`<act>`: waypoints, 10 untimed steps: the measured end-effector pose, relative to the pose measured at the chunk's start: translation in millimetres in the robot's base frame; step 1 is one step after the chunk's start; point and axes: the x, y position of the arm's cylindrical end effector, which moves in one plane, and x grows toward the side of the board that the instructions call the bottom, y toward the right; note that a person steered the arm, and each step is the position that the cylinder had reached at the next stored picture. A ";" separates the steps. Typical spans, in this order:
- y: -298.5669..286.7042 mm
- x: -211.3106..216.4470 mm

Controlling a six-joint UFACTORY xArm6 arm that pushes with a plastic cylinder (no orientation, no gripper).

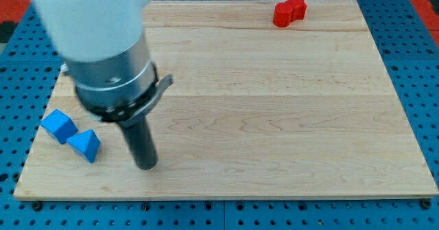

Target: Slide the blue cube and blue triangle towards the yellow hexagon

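Observation:
A blue cube (pixel 57 125) lies near the view's left edge of the wooden board. A blue triangle (pixel 84 145) lies just below and right of it, touching or nearly touching it. My tip (pixel 145 165) rests on the board to the right of the blue triangle, a short gap away. No yellow hexagon shows in the view; the arm's body hides the board's upper left part.
A red block (pixel 289 12) of irregular shape sits near the board's top edge, right of centre. The wooden board (pixel 274 120) lies on a blue perforated table (pixel 418 65). The arm's large grey and white body (pixel 103 44) fills the upper left.

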 end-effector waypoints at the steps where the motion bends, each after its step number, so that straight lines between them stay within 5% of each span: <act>1: -44.2 -6.3; 6: -140.1 -21.4; 8: -145.9 -72.8; 10: -131.2 -76.3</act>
